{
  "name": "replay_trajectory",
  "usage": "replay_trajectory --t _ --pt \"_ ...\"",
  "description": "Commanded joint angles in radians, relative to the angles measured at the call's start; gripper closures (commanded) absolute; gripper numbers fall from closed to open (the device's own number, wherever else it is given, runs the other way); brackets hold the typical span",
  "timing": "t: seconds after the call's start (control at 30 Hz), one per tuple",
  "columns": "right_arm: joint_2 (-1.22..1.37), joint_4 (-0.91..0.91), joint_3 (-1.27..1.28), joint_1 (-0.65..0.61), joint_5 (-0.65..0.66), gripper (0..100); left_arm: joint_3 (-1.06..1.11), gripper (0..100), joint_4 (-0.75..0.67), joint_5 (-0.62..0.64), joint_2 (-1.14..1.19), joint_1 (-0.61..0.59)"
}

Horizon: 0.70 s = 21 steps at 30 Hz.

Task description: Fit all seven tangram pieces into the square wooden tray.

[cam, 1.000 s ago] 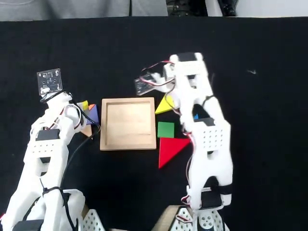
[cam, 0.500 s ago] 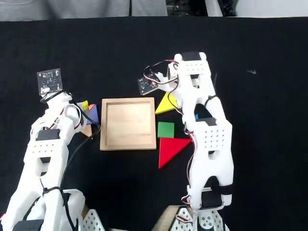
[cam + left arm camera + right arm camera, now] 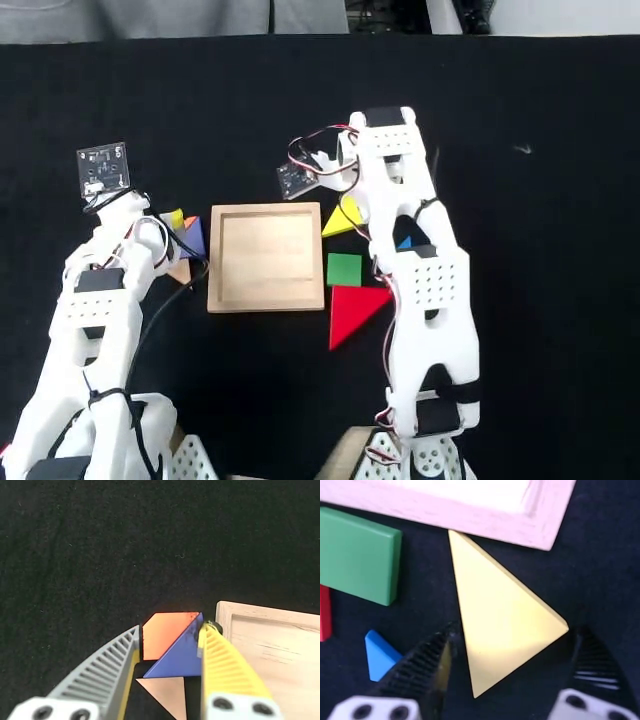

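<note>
The square wooden tray [image 3: 265,257] lies in the middle with nothing in it. At its right lie a yellow triangle [image 3: 343,217], a green square [image 3: 344,269], a red triangle [image 3: 352,308] and a small blue triangle [image 3: 405,242]. My right gripper [image 3: 514,635] hangs open low over the yellow triangle [image 3: 500,620], one finger on each side of its corner. At the tray's left, my left gripper [image 3: 169,630] stands open around a blue triangle [image 3: 177,655]. An orange piece [image 3: 162,632] and a tan triangle [image 3: 165,692] lie against it.
The tray's corner [image 3: 270,645] sits close beside the yellow finger [image 3: 225,670] of the left gripper. The green square [image 3: 357,562] and small blue triangle [image 3: 379,652] lie near the right gripper. Black cloth covers the table; its far half is bare.
The right arm's wrist swung a little to the right, then back left over the yellow triangle. The left arm has kept still, and no piece has moved.
</note>
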Motion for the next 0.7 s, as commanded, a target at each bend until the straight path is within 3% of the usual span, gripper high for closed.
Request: replay_trajectory --t 0.0,0.67 --pt "0.005 0.014 -0.013 -0.064 0.011 65.2 -0.008 80 -0.02 0.002 -0.026 -0.007" --pt "0.008 0.061 -0.036 -0.075 0.005 65.5 -0.008 80 -0.02 0.0 -0.026 -0.007"
